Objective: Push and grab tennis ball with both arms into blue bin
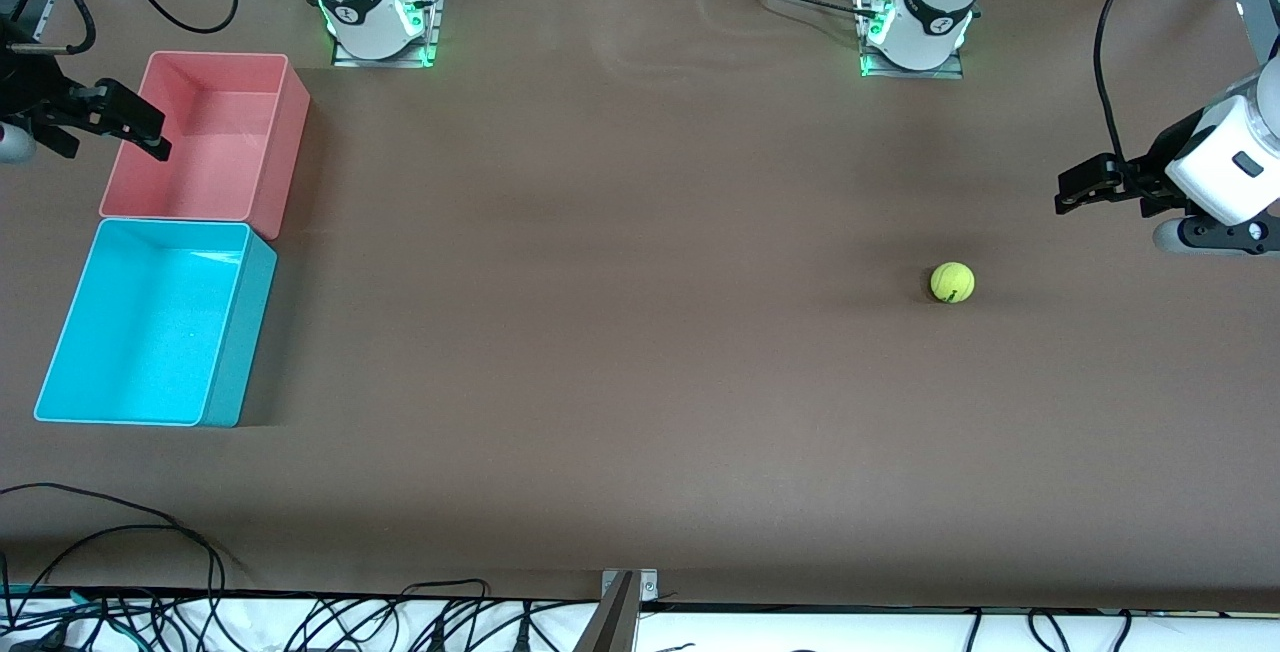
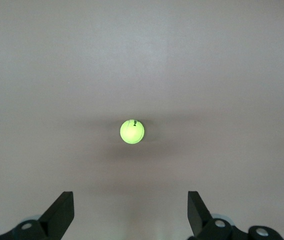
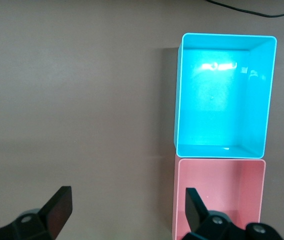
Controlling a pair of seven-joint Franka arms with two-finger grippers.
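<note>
Toward the left arm's end of the table, on the bare brown surface and about midway between its two long edges, we see the tennis ball (image 1: pixel 952 282) resting alone. The blue bin (image 1: pixel 225 332) sits well apart from it at the right arm's end, near that short edge, touching the pink bin (image 1: pixel 285 132), which lies farther from the front camera.

We find our left gripper (image 1: pixel 1085 187) hanging above the table near the left arm's short edge, jaws spread wide and empty, the ball lying ahead of them in the left wrist view. Our right gripper (image 1: pixel 135 127) hovers at the pink bin's outer rim, jaws likewise wide and holding nothing.

We judge the ball light, springy and fuzzy, so it should grip well but roll away at a careless nudge. We would push it low and square through its middle, then close the fingers across its widest part, since pinching high would likely squeeze it out.
</note>
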